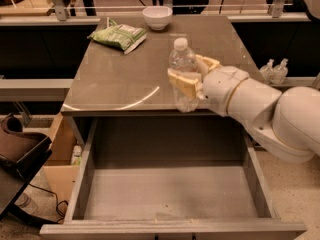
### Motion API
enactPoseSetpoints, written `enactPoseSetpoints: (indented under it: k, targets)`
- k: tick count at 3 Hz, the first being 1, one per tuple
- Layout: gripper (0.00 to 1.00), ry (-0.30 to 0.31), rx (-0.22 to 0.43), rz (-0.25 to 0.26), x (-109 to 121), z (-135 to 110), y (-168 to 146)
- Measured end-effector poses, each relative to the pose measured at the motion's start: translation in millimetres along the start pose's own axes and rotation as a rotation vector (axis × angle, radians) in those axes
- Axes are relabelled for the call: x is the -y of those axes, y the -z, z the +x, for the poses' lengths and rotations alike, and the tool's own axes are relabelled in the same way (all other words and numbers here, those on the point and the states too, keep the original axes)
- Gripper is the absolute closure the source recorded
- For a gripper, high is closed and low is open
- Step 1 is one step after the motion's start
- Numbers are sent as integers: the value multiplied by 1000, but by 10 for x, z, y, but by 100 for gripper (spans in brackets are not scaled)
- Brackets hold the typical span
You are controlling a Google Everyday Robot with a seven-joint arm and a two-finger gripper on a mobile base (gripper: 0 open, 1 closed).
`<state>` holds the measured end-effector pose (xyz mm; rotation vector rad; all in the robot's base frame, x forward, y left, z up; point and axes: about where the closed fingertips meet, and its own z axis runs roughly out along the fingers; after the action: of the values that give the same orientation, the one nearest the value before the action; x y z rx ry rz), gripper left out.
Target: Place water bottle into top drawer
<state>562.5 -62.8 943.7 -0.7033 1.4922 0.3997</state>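
Note:
The water bottle [182, 64] is clear plastic with a white cap. It is upright and held above the front edge of the grey tabletop [125, 79]. My gripper [192, 76] comes in from the right on a white arm and is shut on the bottle's middle, with one tan finger [181, 82] across its front. The top drawer [170, 191] is pulled open below the tabletop, and its grey floor is bare. The bottle is above the drawer's back edge, outside the drawer.
A green snack bag [118, 36] lies at the tabletop's back left. A white bowl [157, 17] stands at the back middle. Two small spray bottles [274, 71] stand on a ledge at the right. A cardboard box [57, 156] and a dark object [20, 146] are at the left.

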Motion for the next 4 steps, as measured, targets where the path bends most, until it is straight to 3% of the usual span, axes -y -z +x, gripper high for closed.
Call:
enactPoseSetpoints:
  k: [1,2,3,4]
  targets:
    - [100,39,45,-25,-422,-264,261]
    - [100,34,66,20,-364,-482,713]
    - [100,6,27,62,-50,-290,1068]
    - [100,-41,-58,-16,79,145,963]
